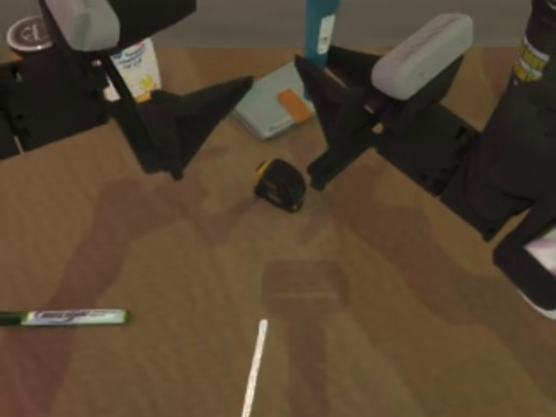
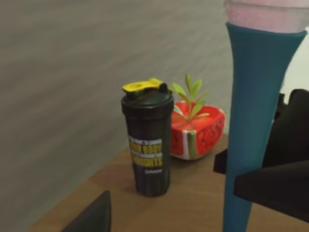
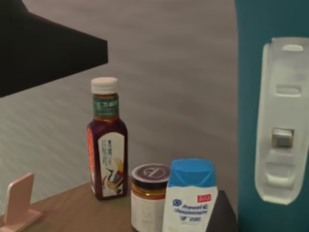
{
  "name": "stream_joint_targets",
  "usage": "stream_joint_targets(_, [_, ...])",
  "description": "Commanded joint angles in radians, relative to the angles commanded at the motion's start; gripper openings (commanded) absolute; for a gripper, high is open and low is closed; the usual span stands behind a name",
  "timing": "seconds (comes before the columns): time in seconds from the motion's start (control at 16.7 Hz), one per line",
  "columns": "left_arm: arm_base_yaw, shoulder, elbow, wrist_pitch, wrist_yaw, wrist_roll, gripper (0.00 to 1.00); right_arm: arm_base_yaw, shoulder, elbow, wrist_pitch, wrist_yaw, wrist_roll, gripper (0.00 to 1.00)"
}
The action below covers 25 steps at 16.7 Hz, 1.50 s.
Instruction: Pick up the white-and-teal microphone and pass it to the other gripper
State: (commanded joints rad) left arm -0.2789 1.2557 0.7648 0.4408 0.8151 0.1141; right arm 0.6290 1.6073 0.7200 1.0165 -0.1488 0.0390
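Across the top view a brown wood-grain table (image 1: 156,261) is seen, matt and crossed by soft shadows, and a plain grey wall (image 2: 58,72) is seen behind it in both wrist views.

Items recorded on the table:
- a black-and-yellow tape measure (image 1: 280,184), boxy with rounded corners, near the middle
- a pale flat pad (image 1: 274,111) with an orange patch, beyond the tape measure
- a green marker pen (image 1: 74,318) lying at the left edge
- a thin white rod (image 1: 254,369) near the front
- a black shaker bottle (image 2: 147,140) with a yellow lid, beside a watermelon-shaped planter (image 2: 198,133)
- a dark sauce bottle (image 3: 107,145), a capped jar (image 3: 148,193) and a white bottle with blue cap (image 3: 190,200), grouped together
- a pink stand (image 3: 19,200), set apart from these

The white-and-teal microphone (image 1: 320,30) is found upright at the far edge. Its smooth teal handle tapers downward from a pale round head, and a moulded white switch strip (image 3: 282,121) is set into the handle. Its lower end is lost behind the farther finger of the right hand (image 1: 307,122). That hand's black wedge fingers are seen spread wide, so a grip on the microphone cannot be confirmed.

The left hand (image 1: 207,129) is held at the upper left, with its fingers likewise wide apart and nothing between them.
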Motion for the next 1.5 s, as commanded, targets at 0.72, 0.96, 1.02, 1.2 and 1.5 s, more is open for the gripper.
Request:
stream_joint_targets(0.72, [-0.099, 0.148, 0.116, 0.037, -0.081, -0.004, 1.0, 0.0, 0.0, 0.0, 0.0, 0.0, 0.0, 0.0])
stream_joint_targets(0.96, [-0.197, 0.285, 0.226, 0.068, -0.176, -0.009, 1.0, 0.0, 0.0, 0.0, 0.0, 0.0, 0.0, 0.0])
stream_joint_targets(1.02, [-0.213, 0.308, 0.245, 0.074, -0.192, -0.01, 1.0, 0.0, 0.0, 0.0, 0.0, 0.0, 0.0, 0.0])
stream_joint_targets(1.2, [-0.227, 0.326, 0.26, 0.078, -0.205, -0.011, 1.0, 0.0, 0.0, 0.0, 0.0, 0.0, 0.0, 0.0])
stream_joint_targets(1.5, [-0.227, 0.326, 0.26, 0.078, -0.205, -0.011, 0.77, 0.0, 0.0, 0.0, 0.0, 0.0, 0.0, 0.0])
